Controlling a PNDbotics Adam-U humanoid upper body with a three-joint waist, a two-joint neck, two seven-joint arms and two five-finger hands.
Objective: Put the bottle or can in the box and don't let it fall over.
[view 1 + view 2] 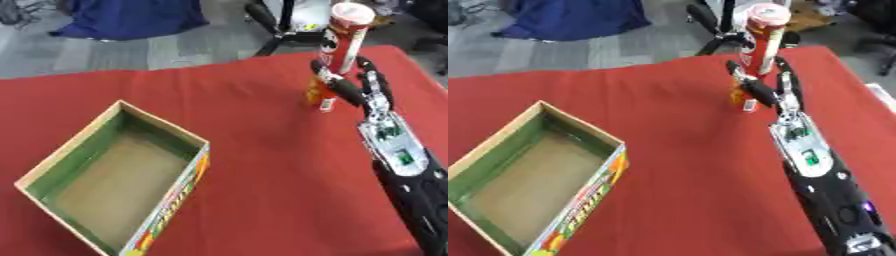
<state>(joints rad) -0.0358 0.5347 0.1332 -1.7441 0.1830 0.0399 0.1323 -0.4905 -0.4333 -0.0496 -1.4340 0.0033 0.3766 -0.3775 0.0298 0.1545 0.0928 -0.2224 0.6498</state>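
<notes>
While the right hand has its fingers open at the tall red canister, far right over the red table, left eye view shows the empty cardboard box near left, well apart; keep it upright, carry it left, lower it flat onto the floor. Right eye view shows more forearm; left hand unseen in either view.
</notes>
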